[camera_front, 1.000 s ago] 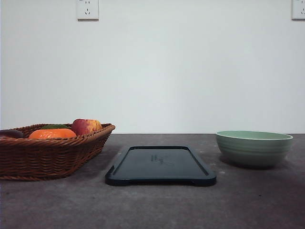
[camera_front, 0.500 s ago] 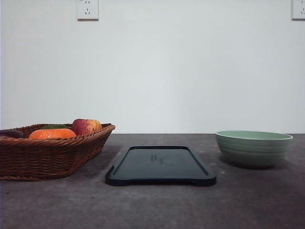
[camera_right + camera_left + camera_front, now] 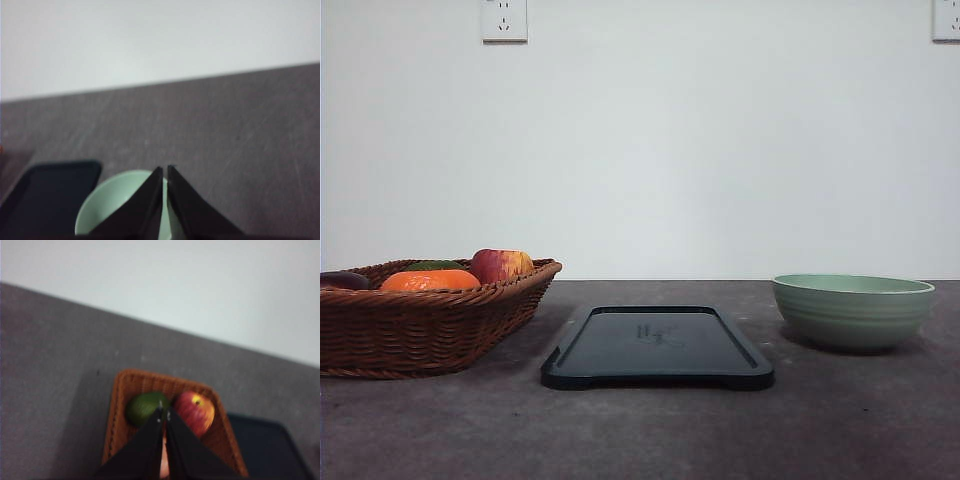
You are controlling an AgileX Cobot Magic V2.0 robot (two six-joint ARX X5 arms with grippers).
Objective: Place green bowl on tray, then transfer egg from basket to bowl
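Observation:
The green bowl stands empty on the table's right side, apart from the dark tray lying empty at the centre. At the left sits the wicker basket with fruit in it. In the left wrist view my left gripper hangs shut above the basket; a thin brownish-pink sliver behind its fingers may be the egg. In the right wrist view my right gripper is shut above the green bowl, with the tray beside it.
The basket holds a red-yellow apple, an orange fruit, a green fruit and a dark item at its left end. A white wall with sockets backs the grey table.

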